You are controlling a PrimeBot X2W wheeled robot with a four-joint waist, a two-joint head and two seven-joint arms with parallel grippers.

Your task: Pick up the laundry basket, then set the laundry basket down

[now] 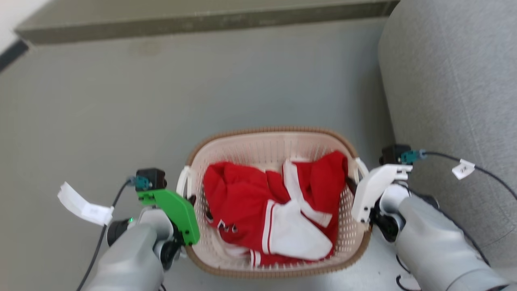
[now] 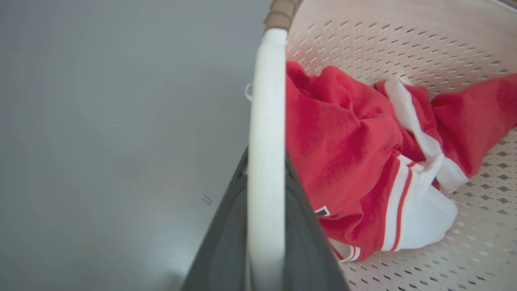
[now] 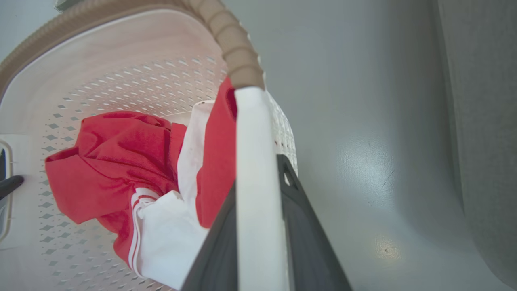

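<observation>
Laundry basket [image 1: 274,130], cream perforated, brown rim, gripped at both sides.
Left gripper [image 2: 266,161] clamped on left handle [image 2: 266,101], right gripper [image 3: 260,169] on right handle [image 3: 254,137]; basket between the arms, grey floor [image 1: 121,101] beneath, grey sofa [image 1: 452,81] to its right; red-and-white garment [image 1: 250,202] inside.

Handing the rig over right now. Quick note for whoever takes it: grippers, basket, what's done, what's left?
Left gripper: shut on the left handle, one dark finger on each side.
Right gripper: shut the same way on the right handle.
Laundry basket: between the arms over the grey floor, with a red-and-white garment inside.
Done: both handles gripped. I cannot tell whether it is off the floor.
Left: lift if needed, set it down, release.
</observation>
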